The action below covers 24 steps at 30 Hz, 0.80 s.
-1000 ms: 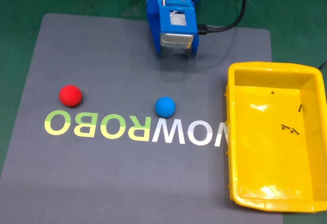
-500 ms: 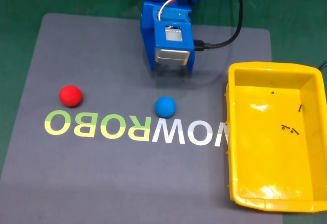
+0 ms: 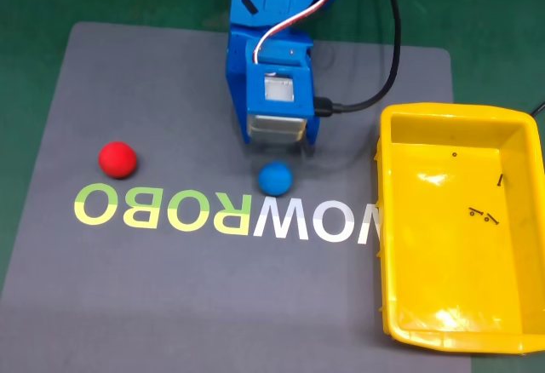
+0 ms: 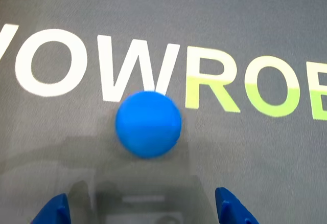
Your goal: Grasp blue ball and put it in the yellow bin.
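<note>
Fixed view, left to right: a red ball (image 3: 117,158) sits on the grey mat (image 3: 170,288) just above the pale green "O" at the left end of the printed ROBO lettering (image 3: 162,207), well apart from everything else. Near the mat's middle the blue arm (image 3: 271,66) reaches down from the top edge, a black cable (image 3: 375,92) looping off its right side. Just below the arm's lower end lies the blue ball (image 3: 275,178) — on the mat, free, at the top edge of the white "W". At the right the yellow bin (image 3: 400,305) rests with its left wall over the mat's right edge; a few dark specks (image 3: 482,214) lie on its floor. The ball and the bin are well apart.

In the wrist view the lettering runs along the upper half, white "OW" on the left and pale green "ROB" on the right. The blue ball (image 4: 148,124) sits in the middle, just under the "W", touching only the mat. Along the bottom edge the two blue fingertips of the gripper (image 4: 145,214) poke in — one at the left (image 4: 53,211), one at the right (image 4: 232,211) — spread wide, with nothing between them, the ball lying ahead of the gap and clear of both tips.
</note>
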Motion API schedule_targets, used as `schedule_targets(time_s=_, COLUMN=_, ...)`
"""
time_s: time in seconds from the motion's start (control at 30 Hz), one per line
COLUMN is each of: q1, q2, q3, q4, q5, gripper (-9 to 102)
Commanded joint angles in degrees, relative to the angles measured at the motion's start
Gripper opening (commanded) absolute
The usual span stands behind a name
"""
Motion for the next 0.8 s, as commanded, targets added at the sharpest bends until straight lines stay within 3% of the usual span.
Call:
schedule_targets(time_s=0.0, q1=0.7, q2=-2.72, q3=-6.33, q4=-2.2, q5=1.05, gripper=33)
schedule_targets(time_s=0.77, q1=-0.97, q2=-22.15, q3=-17.93, q4=-6.06, q5=2.55, gripper=32)
